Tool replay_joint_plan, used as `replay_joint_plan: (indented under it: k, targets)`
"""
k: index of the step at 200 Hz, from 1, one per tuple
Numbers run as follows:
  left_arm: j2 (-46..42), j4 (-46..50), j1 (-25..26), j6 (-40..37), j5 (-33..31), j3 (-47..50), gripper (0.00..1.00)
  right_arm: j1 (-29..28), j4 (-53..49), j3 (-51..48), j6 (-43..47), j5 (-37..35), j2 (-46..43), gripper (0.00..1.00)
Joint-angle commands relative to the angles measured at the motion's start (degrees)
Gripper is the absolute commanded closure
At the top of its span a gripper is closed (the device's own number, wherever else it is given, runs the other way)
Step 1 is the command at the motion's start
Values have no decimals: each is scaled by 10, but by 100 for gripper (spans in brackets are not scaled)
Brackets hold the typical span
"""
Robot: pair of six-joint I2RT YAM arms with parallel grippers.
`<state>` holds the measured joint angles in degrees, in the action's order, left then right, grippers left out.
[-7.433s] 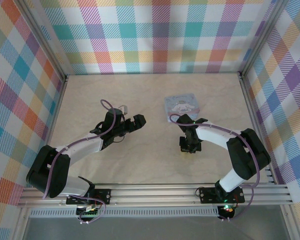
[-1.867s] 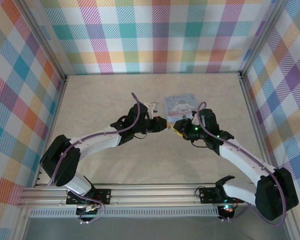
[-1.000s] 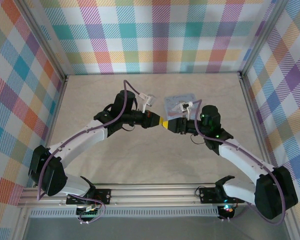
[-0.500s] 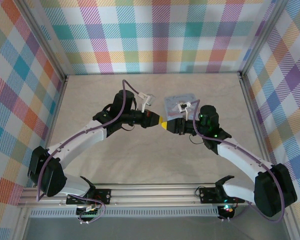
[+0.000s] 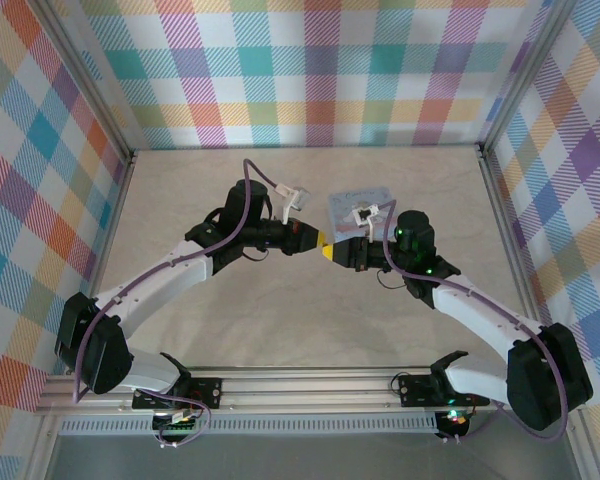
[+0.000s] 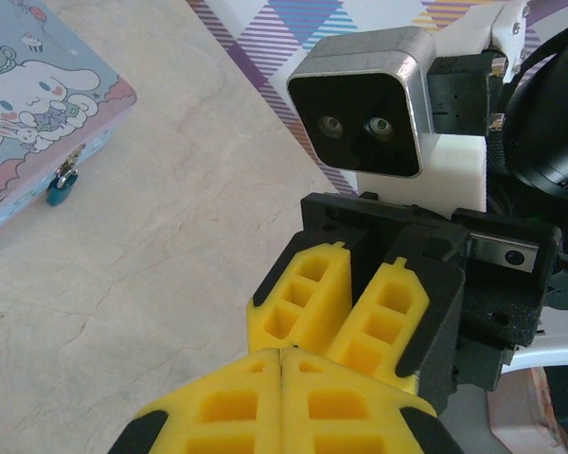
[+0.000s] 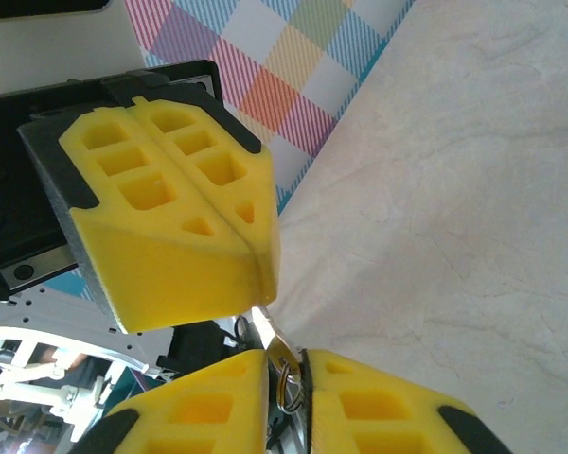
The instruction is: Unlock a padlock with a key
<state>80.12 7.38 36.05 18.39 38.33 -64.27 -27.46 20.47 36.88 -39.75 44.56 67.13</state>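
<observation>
**Inspector A:** What was recorded of the left gripper (image 6: 282, 378)?

**Inspector B:** Its yellow jaws were found pressed flat together at the bottom of the left wrist view, with no gap visible along the seam. Whether anything was pinched at their very tip could not be told.

**Inspector A:** And the right gripper (image 7: 289, 367)?

**Inspector B:** Its jaws were noted as all but closed at the bottom edge of the right wrist view. The key (image 7: 273, 333) and its ring were clamped in the narrow slot between them. A silvery end of the key was seen projecting upward to the tip of the left jaws. In the top view the two grippers were met tip to tip at frame centre.

**Inspector A:** Where was the padlock (image 6: 57, 192) located?

**Inspector B:** It was observed at the upper left of the left wrist view. It was hung from the clasp on the edge of the cartoon-printed tin (image 6: 38, 104), down against the worktop (image 6: 170, 246), apart from both grippers. In the top view the tin was logged just above and right of where the jaws met.
</observation>
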Motion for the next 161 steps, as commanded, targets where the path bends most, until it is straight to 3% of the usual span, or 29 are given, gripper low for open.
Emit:
replay_joint_plan:
  k: [1, 54, 63, 81, 109, 125, 161]
  targets:
    - [-16, -9, -7, -1, 1, 6, 100, -4, 4, 11, 11, 1, -4, 86]
    - [-15, -6, -11, -1, -4, 4, 100, -4, -46, 7, 38, -42, -30, 98]
    - [-15, -4, -12, 0, -8, 2, 90, -4, -73, 11, 50, -56, -35, 99]
    - [-14, 4, -14, 0, -21, -3, 60, -4, -140, 22, 80, -89, -47, 99]
    - [-10, 15, -17, 2, -73, -16, 36, -2, -272, 47, 123, -182, -59, 100]
    - [9, 24, -17, -5, -104, -30, 28, 0, -332, 55, 134, -240, -67, 100]
    - [88, 34, -12, -19, -165, -82, 26, 7, -469, 83, 132, -395, -81, 99]
